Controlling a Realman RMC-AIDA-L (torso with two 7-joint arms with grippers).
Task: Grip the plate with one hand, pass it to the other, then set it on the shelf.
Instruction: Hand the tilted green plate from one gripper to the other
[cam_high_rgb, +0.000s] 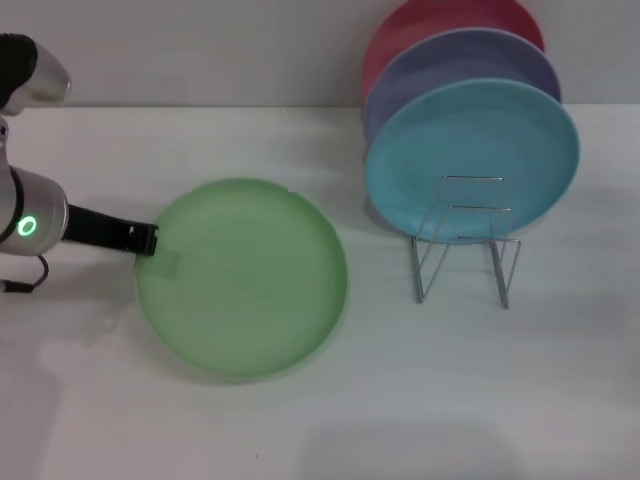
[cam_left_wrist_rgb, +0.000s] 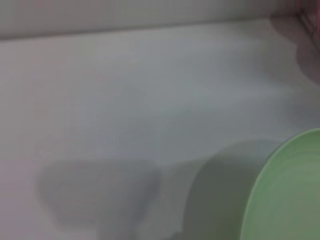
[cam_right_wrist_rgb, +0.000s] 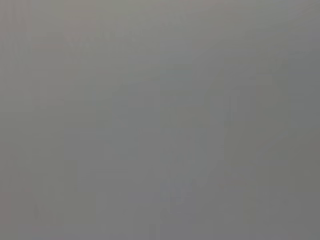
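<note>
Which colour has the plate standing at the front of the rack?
Turquoise blue plate; the head view shows it best.

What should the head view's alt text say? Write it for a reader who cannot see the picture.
The left hand reaches in from the left and meets the left rim of a light-green plate on a white table. To the right, turquoise, lavender and red plates stand in a wire shelf.

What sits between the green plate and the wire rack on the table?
Nothing: in the head view, only bare white table separates the green plate from the wire rack.
</note>
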